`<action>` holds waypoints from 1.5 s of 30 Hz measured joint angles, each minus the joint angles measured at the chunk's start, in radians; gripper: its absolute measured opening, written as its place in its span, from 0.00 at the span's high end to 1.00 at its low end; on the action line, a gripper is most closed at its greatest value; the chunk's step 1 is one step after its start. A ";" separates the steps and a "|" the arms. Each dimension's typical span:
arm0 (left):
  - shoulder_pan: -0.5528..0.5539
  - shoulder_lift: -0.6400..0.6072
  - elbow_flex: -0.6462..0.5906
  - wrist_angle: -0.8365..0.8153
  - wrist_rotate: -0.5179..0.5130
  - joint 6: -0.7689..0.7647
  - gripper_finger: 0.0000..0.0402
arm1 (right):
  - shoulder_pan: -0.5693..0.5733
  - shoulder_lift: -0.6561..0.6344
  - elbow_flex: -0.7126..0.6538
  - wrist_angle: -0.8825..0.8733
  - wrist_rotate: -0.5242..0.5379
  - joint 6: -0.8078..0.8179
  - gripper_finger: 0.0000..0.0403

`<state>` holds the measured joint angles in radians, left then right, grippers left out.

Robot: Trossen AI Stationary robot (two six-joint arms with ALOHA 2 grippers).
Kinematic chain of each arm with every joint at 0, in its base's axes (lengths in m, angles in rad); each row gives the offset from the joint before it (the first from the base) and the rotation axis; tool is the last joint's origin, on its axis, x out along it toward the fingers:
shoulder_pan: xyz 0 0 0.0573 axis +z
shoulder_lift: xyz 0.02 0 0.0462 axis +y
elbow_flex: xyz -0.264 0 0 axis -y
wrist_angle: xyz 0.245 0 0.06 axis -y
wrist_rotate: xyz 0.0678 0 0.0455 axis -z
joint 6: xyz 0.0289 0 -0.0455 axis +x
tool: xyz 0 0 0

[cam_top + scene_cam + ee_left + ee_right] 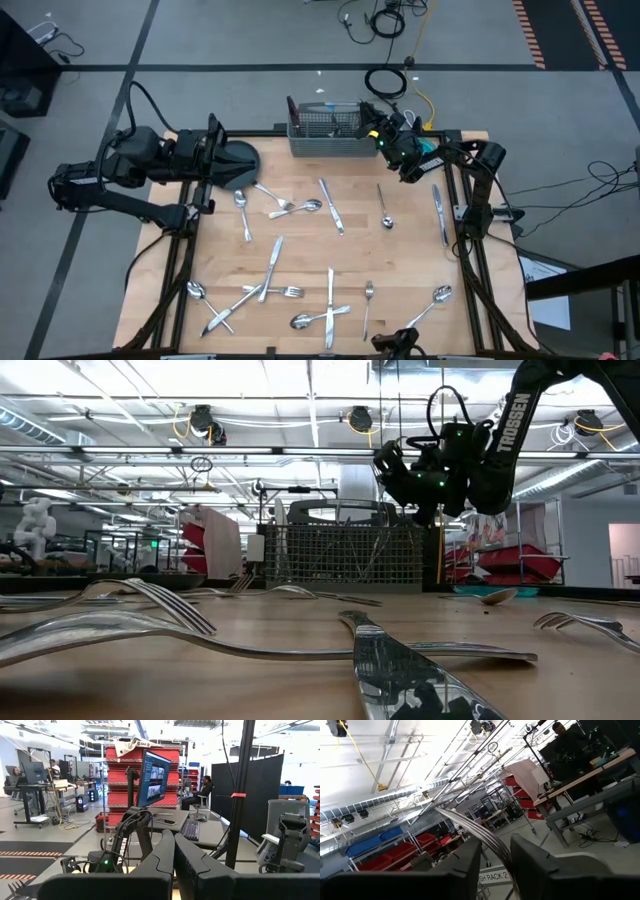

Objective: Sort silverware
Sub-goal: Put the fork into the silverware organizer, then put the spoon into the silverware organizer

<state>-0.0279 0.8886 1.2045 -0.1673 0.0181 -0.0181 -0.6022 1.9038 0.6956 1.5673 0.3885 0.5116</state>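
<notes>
1. While the right gripper (pixel 373 122) hangs above the mesh caddy (pixel 322 132) at the counter's far edge, jaws pinching a fork (pixel 470 832), lower it tines-up before releasing.
2. Remaining silverware (pixel 330 205) lies scattered across the counter (pixel 410 260).
3. Left gripper (pixel 174 851) waits at the far-left corner, jaws together, empty.
4. Readable: "TROSSEN" on both arms; "RACK 2".

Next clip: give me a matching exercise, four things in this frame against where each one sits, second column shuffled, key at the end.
Things
1. wire-mesh caddy
2. dark plate
3. right claw
4. knife

Places
A. lying flat along the right side of the table
B. far left, by the parked left claw
C. raised by the caddy's right end, gripping a piece of silverware
D. middle of the table's far edge

Pairs: 1-D, 2-B, 3-C, 4-A
</notes>
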 joint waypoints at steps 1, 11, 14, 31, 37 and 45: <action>0.000 0.000 0.000 0.000 0.000 0.000 0.97 | 0.000 0.000 0.000 0.000 0.000 0.000 0.75; 0.000 0.000 0.000 0.000 0.000 -0.001 0.97 | 0.000 0.000 0.000 -0.036 -0.002 -0.026 0.69; 0.000 0.000 0.000 0.000 0.000 -0.001 0.97 | 0.002 -0.001 0.000 -0.048 -0.004 -0.030 0.67; 0.000 0.000 0.000 0.001 -0.002 -0.001 0.97 | 0.056 -0.384 0.000 -0.363 -0.165 -0.202 0.61; 0.000 0.000 0.000 0.001 -0.005 0.002 0.97 | 0.167 -0.811 0.002 -1.102 -0.089 -0.333 0.61; 0.000 0.016 0.000 0.001 -0.007 0.005 0.97 | 0.362 -1.074 0.002 -1.968 0.033 0.097 0.61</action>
<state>-0.0277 0.9048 1.2045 -0.1665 0.0114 -0.0128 -0.2403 0.8295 0.6971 -0.4010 0.4217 0.6088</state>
